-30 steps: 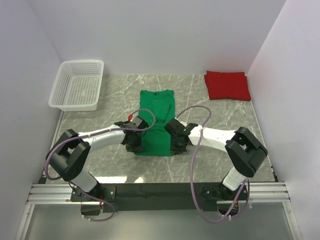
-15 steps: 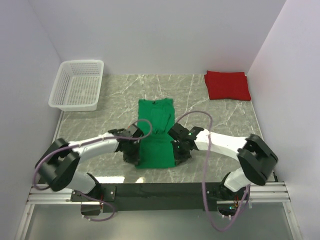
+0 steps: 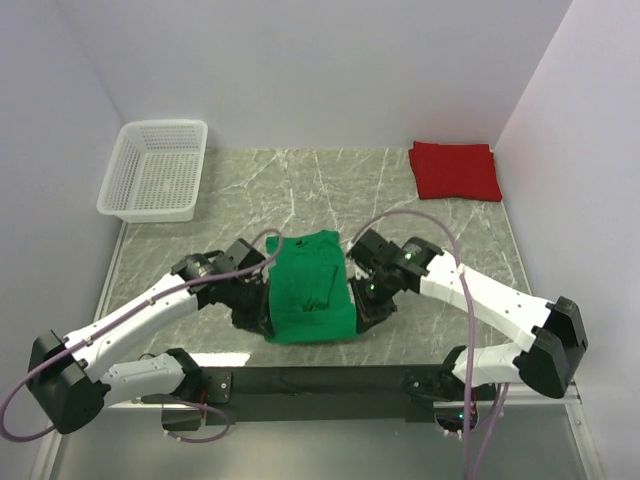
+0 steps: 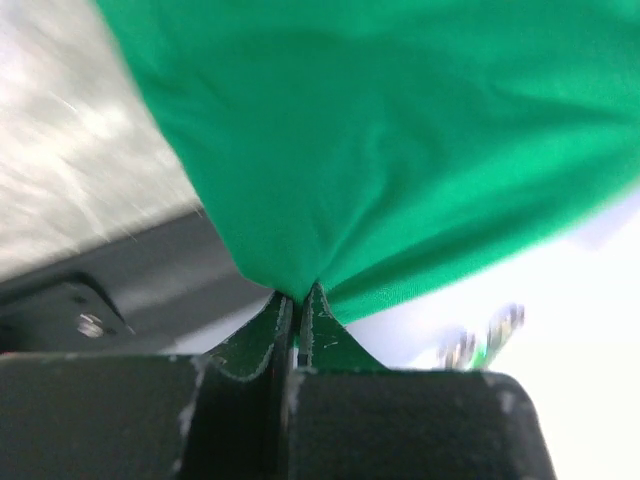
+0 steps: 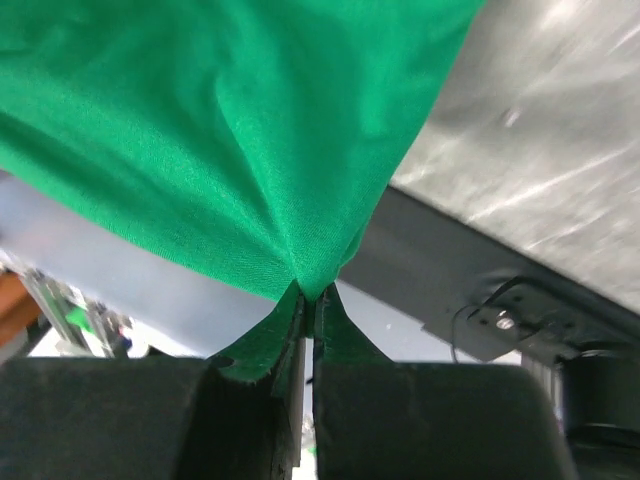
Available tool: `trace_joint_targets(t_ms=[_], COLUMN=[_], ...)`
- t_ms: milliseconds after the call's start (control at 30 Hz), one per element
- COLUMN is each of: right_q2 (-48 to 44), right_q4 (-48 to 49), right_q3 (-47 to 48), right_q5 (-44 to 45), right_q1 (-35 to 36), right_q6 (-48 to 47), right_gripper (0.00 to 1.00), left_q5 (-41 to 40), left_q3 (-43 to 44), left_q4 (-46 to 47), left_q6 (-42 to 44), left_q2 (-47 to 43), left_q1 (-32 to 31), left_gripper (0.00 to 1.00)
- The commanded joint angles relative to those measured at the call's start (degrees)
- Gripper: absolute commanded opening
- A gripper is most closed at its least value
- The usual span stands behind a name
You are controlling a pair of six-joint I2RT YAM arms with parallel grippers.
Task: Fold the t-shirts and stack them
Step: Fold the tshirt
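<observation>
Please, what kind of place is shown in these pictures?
Probably a robot test booth, not a home: plain white walls box in a grey marble-patterned table, and a white left robot arm and right robot arm are bolted at its near edge.

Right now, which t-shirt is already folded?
The red t-shirt, a neat rectangle at the far right corner; the green t-shirt hangs pinched between the left gripper and right gripper.

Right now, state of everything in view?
green t-shirt: near edge lifted, pinched at both corners
red t-shirt: folded, flat, far right
basket: upright, empty
left gripper: jaws shut on green t-shirt
right gripper: jaws shut on green t-shirt
</observation>
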Motion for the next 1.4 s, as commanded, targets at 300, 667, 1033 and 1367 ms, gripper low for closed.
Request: trace_joint_targets(t_ms=[300, 667, 1033, 1367], right_q2=[10.1, 17.8, 24.3, 29.8], right_q4=[-0.2, 3.9, 8.0, 12.1], right_q3=[19.3, 25.8, 27.9, 28.1], right_q5=[5.1, 5.2, 4.4, 4.2], right_q1=[-10.4, -14.1, -17.1, -19.6], right_q6=[-8.1, -11.8, -12.6, -12.3], right_gripper=[0.0, 0.0, 0.0, 0.0], left_q5=[-17.8, -19.4, -20.2, -20.8], left_q3=[7.8, 11.0, 12.0, 13.4], left_q4=[8.6, 17.4, 22.6, 26.0], left_q6=[0.8, 3.8, 5.6, 6.6], left_q2=[5.0, 13.0, 20.0, 24.8], left_q1=[10.9, 14.5, 16.3, 17.9], left_gripper=[0.01, 0.02, 0.02, 0.02])
